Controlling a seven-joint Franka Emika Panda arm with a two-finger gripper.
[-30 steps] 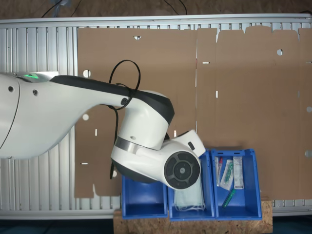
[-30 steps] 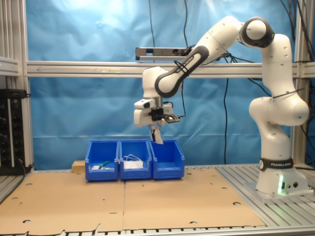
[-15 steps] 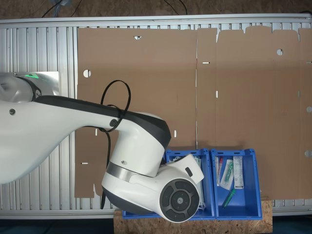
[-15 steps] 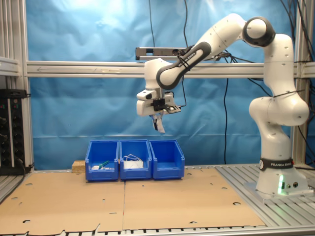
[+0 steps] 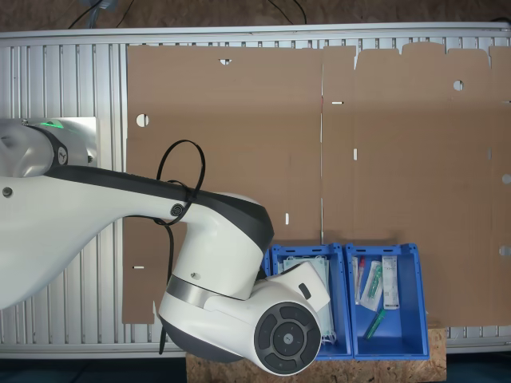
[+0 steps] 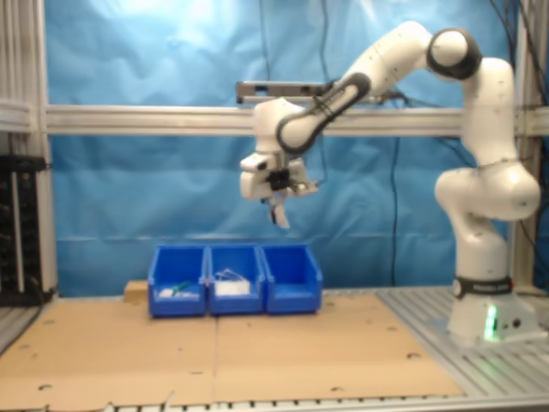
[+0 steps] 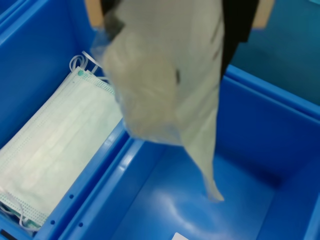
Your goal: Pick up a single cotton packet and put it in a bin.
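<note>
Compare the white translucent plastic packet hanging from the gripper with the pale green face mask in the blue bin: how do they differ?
The white translucent plastic packet hangs crumpled from the gripper, in the air; the pale green face mask lies flat on the floor of a blue bin. The packet is plain and see-through; the mask is opaque, with white ear loops. The packet hangs over the neighbouring bin, not the mask's. Both are thin, soft and pale.

The desk [image 5: 72, 80] is a ribbed metal top, mostly covered by flat brown cardboard sheets [image 5: 239, 120] pierced with small holes and slots. At its far edge in the second exterior view, three blue bins [image 6: 235, 280] stand touching in a row, on what looks like a chipboard slab [image 5: 437, 351], though the bins hide much of it.
</note>
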